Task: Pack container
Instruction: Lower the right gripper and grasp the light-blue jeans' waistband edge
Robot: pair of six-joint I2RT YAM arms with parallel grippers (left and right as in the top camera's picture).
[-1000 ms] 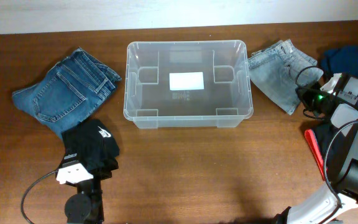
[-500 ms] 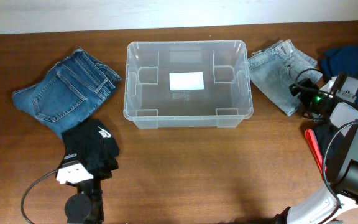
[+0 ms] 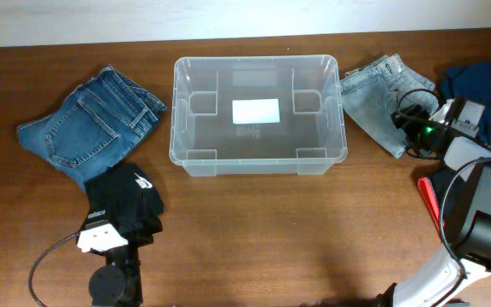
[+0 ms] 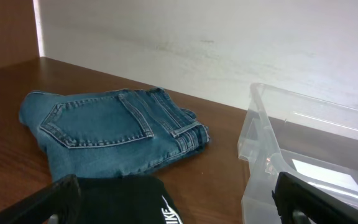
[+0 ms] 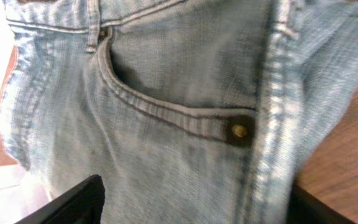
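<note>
The clear container [image 3: 258, 153] stands at the table's middle back, a white label [image 3: 255, 111] on its floor and nothing else inside. It also shows at the right of the left wrist view, where its rim [image 4: 303, 112] is in sight. My right gripper [image 3: 406, 124] is over the near edge of the folded light-blue jeans [image 3: 380, 92]. Its jaws are open and wide, and the denim [image 5: 185, 124] fills the space between the fingertips [image 5: 73, 202]. My left gripper [image 4: 179, 208] hangs open just above a black garment [image 3: 126, 198] at the front left.
Folded dark-blue jeans [image 3: 88, 124] lie left of the container, beyond the black garment [image 4: 123, 199]. A navy garment [image 3: 488, 94] sits at the far right edge. A red tool [image 3: 433, 211] lies by the right arm's base. A pale wall [image 4: 229, 43] runs behind the table.
My right gripper has moved a little left, further onto the light-blue jeans. The left arm and the container are as they were.
</note>
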